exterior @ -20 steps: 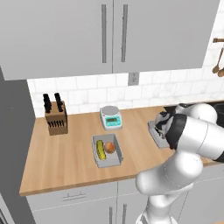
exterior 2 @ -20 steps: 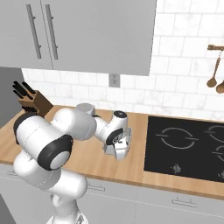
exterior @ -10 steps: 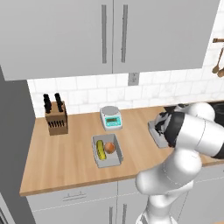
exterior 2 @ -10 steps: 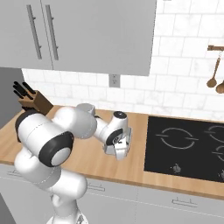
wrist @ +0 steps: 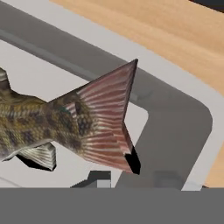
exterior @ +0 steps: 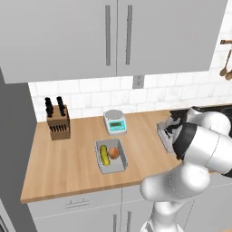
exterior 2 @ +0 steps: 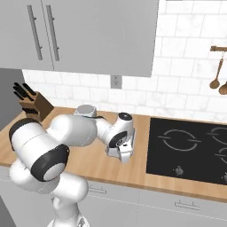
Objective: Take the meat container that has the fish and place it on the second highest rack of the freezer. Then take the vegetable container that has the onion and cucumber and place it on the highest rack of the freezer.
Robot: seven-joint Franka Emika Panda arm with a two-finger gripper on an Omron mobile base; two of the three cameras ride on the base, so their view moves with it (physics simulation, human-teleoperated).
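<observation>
Since a second ago little has shifted: my arm has settled slightly lower over the meat container (exterior: 164, 135) at the right of the left base view, and that container has shifted slightly to the right.

The wooden counter (exterior: 72, 158) runs under grey wall cabinets (exterior: 113, 36) and a white tiled wall. A knife block (exterior: 58, 124) stands at the left, a small scale (exterior: 114, 121) sits near the wall at centre, and a black hob (exterior 2: 190, 148) fills the right of the right base view. The vegetable container (exterior: 110, 156) lies mid-frame in the left base view, holding the cucumber (exterior: 104, 155) and the onion (exterior: 114, 153) side by side.

My gripper (exterior 2: 124, 150) is down at the meat container, centre of the right base view. In the hand view the fish (wrist: 61, 127) lies at left and centre, its tail fanned toward the tray's rounded corner. My fingertips are hidden at the bottom edge, so I cannot tell how far my jaws stand apart or whether they have the tray's rim.
</observation>
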